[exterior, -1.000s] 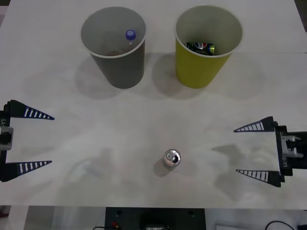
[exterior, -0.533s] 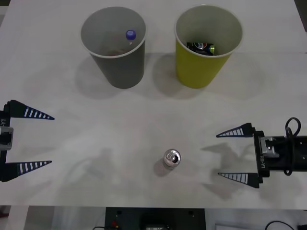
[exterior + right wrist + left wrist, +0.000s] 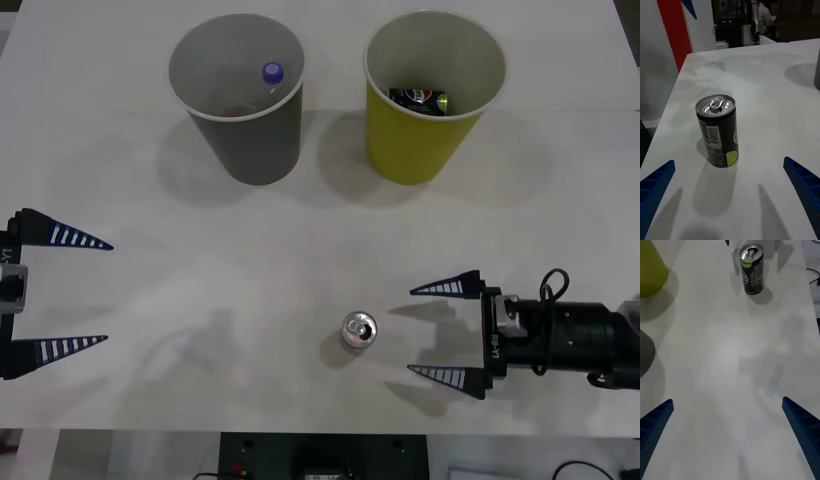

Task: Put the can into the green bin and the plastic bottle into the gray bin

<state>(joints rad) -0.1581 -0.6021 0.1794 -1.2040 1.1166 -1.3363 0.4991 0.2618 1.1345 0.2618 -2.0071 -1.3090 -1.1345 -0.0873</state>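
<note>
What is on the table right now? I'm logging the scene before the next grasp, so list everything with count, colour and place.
can: one, dark body with silver top, upright on the near middle of the table.
gray bin: one, dark gray, far left of centre.
plastic bottle: one, blue-violet cap showing, inside the gray bin.
green bin: one, yellow-green, far right of centre.
second can: one, dark, lying inside the green bin.
table: one, white.
left gripper: blue ribbed fingers, open, at the left edge.
right gripper: blue ribbed fingers, open, just right of the upright can, apart from it.
</note>
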